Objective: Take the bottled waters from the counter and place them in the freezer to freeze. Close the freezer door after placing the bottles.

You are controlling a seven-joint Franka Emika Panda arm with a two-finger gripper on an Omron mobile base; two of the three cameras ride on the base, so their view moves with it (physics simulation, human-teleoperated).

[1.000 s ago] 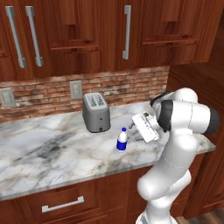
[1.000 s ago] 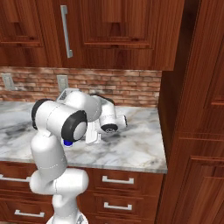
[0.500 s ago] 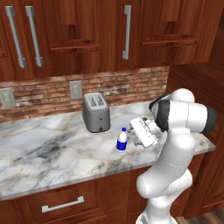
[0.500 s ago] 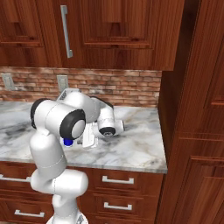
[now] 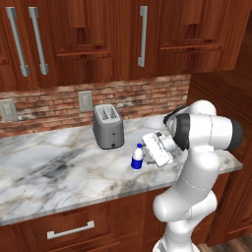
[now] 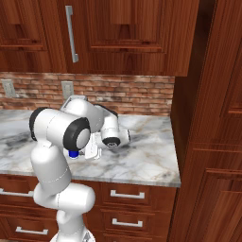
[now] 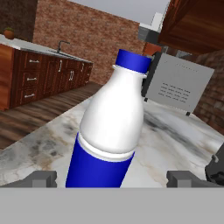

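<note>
One bottled water (image 5: 138,157) is seen standing upright on the table (image 5: 54,172), a white marble top with grey veins, near its front edge. It sits in front of and slightly right of the grey toaster (image 5: 108,126), apart from it. Blue cap and blue label band are visible; the body looks pale.

The hand (image 5: 150,153) is held just right of the bottle in the left base view, low over the marble, pointed sideways at the bottle. In the hand view the bottle (image 7: 111,127) is seen very close and centred, tilted in the frame, with the grey fingertips (image 7: 41,178) spread wide on either side of its lower blue band. The jaws are apart; no contact with the bottle can be made out, and whether the band is already between the tips cannot be told for sure.

In the right base view the hand (image 6: 92,152) is mostly in view, and just a blue bit of the bottle (image 6: 73,153) is seen under the elbow joint.

A brick backsplash (image 5: 147,96) with wall outlets (image 5: 85,101) is seen behind the toaster, reddish-brown cabinets with silver bar handles (image 5: 142,35) above, drawers (image 5: 69,230) under the table. A tall wood panel (image 6: 208,118) bounds the table on the right.
</note>
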